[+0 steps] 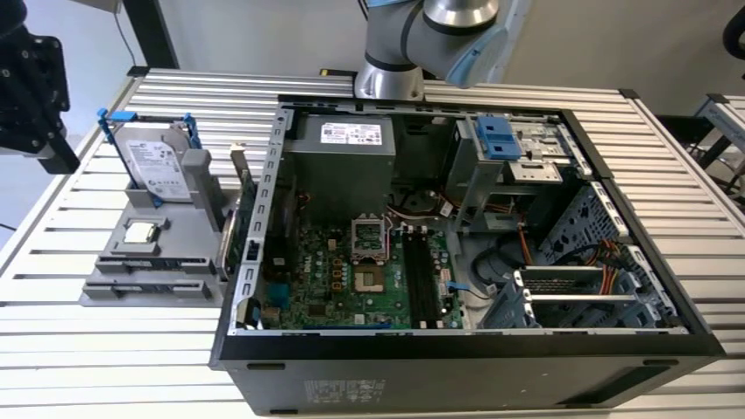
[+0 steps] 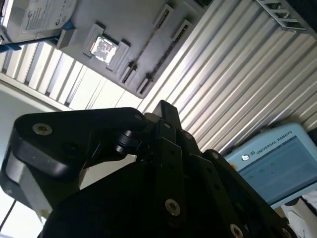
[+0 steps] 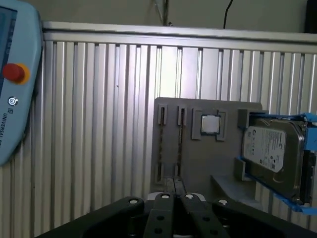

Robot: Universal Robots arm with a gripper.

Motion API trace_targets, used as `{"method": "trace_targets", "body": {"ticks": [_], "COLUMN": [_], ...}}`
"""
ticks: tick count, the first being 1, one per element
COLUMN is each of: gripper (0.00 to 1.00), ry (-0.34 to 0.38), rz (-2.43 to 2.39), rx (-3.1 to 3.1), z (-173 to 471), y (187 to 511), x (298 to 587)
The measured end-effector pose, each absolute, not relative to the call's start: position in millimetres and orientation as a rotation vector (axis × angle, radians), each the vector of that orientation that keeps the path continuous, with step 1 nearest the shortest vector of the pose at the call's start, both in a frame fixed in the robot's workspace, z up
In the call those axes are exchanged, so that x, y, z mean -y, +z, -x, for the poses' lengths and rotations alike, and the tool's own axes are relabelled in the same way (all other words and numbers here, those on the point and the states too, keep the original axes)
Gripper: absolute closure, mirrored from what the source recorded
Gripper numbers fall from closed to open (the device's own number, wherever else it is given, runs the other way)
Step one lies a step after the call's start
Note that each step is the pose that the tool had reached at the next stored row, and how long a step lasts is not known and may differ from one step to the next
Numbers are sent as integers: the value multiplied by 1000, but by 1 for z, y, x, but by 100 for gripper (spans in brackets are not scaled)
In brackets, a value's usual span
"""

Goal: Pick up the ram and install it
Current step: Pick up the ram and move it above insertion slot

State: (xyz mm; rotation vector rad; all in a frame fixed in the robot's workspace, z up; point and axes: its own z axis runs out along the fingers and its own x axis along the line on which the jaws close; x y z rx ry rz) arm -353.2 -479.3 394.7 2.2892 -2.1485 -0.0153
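Note:
My gripper (image 3: 173, 182) hangs high above the ribbed table, its two dark fingertips pressed together with nothing between them. In the second wrist view the gripper (image 2: 166, 111) shows from behind its linkages. Below it lies a grey holder plate (image 3: 198, 158) with two long narrow slots (image 3: 161, 144); I cannot tell whether the ram stands in one, and I pick it out nowhere else. In the exterior view the open computer case (image 1: 466, 349) lies on the table. Its green motherboard (image 1: 338, 279) has black memory slots (image 1: 423, 275).
On the holder (image 1: 117, 288) sit a silver hard drive with blue brackets (image 1: 157, 166) and a small square processor chip (image 1: 140, 232). A teach pendant (image 3: 12, 84) lies on the table. A dark object (image 1: 30, 87) stands at the exterior view's left edge. The arm's base (image 1: 390, 78) is behind the case.

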Motion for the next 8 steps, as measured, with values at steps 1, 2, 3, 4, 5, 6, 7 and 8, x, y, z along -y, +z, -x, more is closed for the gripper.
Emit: {"method": "trace_targets", "body": {"ticks": [1, 2, 3, 4, 5, 6, 7, 8], "gripper": [100, 100, 100, 100, 100, 100, 100, 100], "ry": [-15, -15, -15, -15, -15, -15, -15, -15], "rz": [-2310, -2324, -2328, -2329, -2328, -2327, -2327, -2326], "rx": [2126, 2111, 2106, 2106, 2106, 2107, 2108, 2108], "z": [353, 353, 353, 353, 353, 353, 353, 353], "y": [395, 394, 394, 394, 394, 394, 394, 394], "x": [479, 479, 479, 479, 479, 479, 479, 479]}}
